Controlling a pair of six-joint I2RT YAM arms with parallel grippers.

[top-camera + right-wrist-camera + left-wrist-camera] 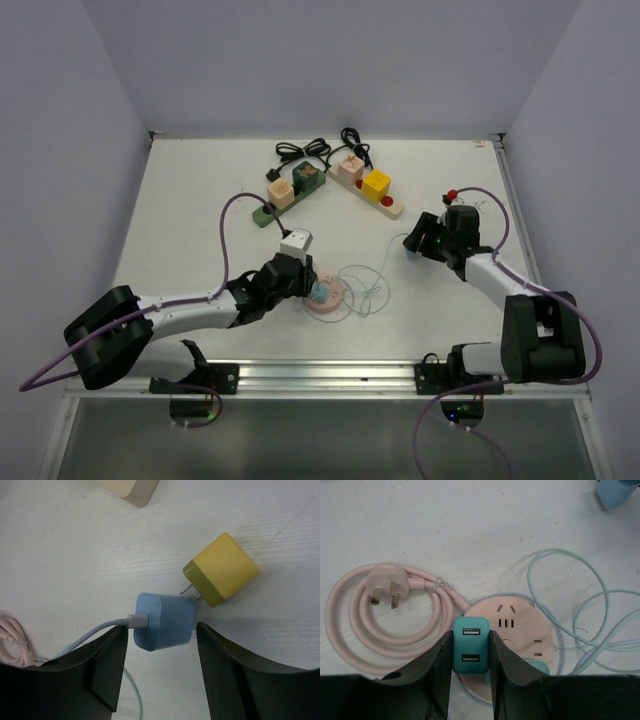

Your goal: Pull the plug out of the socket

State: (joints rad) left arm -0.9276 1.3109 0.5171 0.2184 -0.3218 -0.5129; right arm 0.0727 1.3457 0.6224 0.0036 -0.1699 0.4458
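Pulling is judged to be done. The teal plug point(470, 652) is pinched on both flanks by the left claw point(470, 636), which is set narrow. The plug is held above the round pink socket point(520, 622). Its prongs are hidden, but it is judged already drawn out. Nothing is seen holding the socket down.

The right claw point(161, 629) is parted and nothing is held. A blue charger point(167, 617) lies on the table point(60, 555) between its fingers, with a yellow charger point(222, 570) just beside it, prongs toward the blue one.

A coiled pink cord point(350, 630) is laid left of the socket. A pale green cable point(560, 555) is looped on the right, close against the rim. Either could be dragged if the socket shifts. A green strip point(285, 195) and a pink strip point(372, 188) lie at the far side, close together.
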